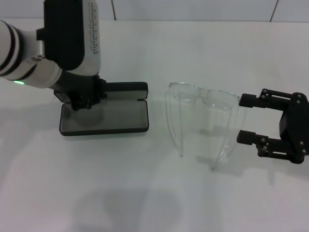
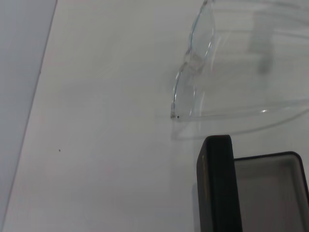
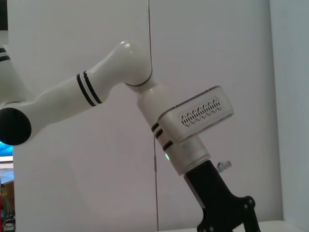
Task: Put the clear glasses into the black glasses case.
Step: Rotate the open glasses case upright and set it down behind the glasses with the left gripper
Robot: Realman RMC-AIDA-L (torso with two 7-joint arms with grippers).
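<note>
The black glasses case (image 1: pixel 104 118) lies open at the left, grey lining up, with its lid (image 1: pixel 120 89) raised along the far side. My left gripper (image 1: pixel 84 99) hangs over the case's left end, well above the table. The clear glasses (image 1: pixel 203 96) stand on the white table right of the case, arms unfolded toward me. My right gripper (image 1: pixel 240 118) is open just right of the glasses, its fingers (image 1: pixel 251 100) level with the right arm and apart from it. The left wrist view shows the glasses (image 2: pixel 193 72) beyond the case lid (image 2: pixel 217 188).
The white table (image 1: pixel 154 193) runs to a tiled wall (image 1: pixel 193 9) at the back. The right wrist view shows only my left arm (image 3: pixel 96 92) and its black gripper base (image 3: pixel 217 193) against the wall.
</note>
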